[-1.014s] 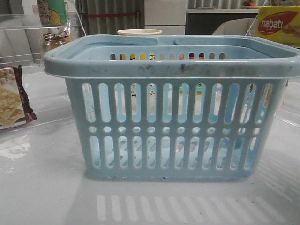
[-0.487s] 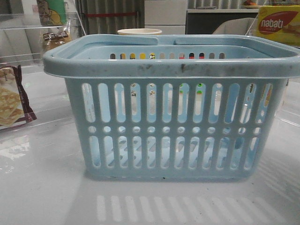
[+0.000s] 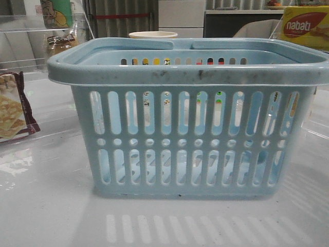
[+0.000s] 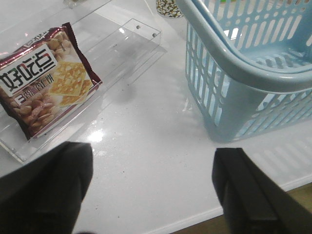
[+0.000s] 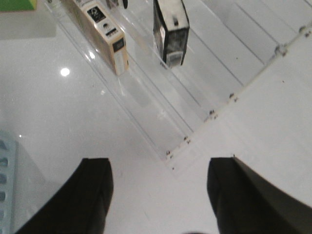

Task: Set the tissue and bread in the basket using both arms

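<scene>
The light-blue basket (image 3: 195, 134) stands in the middle of the table, near the camera; it also shows in the left wrist view (image 4: 243, 73). The bread (image 3: 60, 43), a small golden-brown wrapped loaf, sits on the clear shelf at the far left behind the basket. I cannot make out a tissue in any view. My left gripper (image 4: 151, 195) is open and empty above bare table, left of the basket. My right gripper (image 5: 158, 195) is open and empty above bare table by a clear shelf's corner, with the basket's edge (image 5: 5, 180) beside it. Neither gripper shows in the front view.
A maroon-edged cracker packet (image 4: 46, 80) lies on a clear acrylic tray (image 4: 122, 58) at the left, also in the front view (image 3: 13, 110). A yellow nabati box (image 3: 306, 25) is at the far right. A tan box (image 5: 105, 34) and a black box (image 5: 171, 31) stand on the right clear shelf.
</scene>
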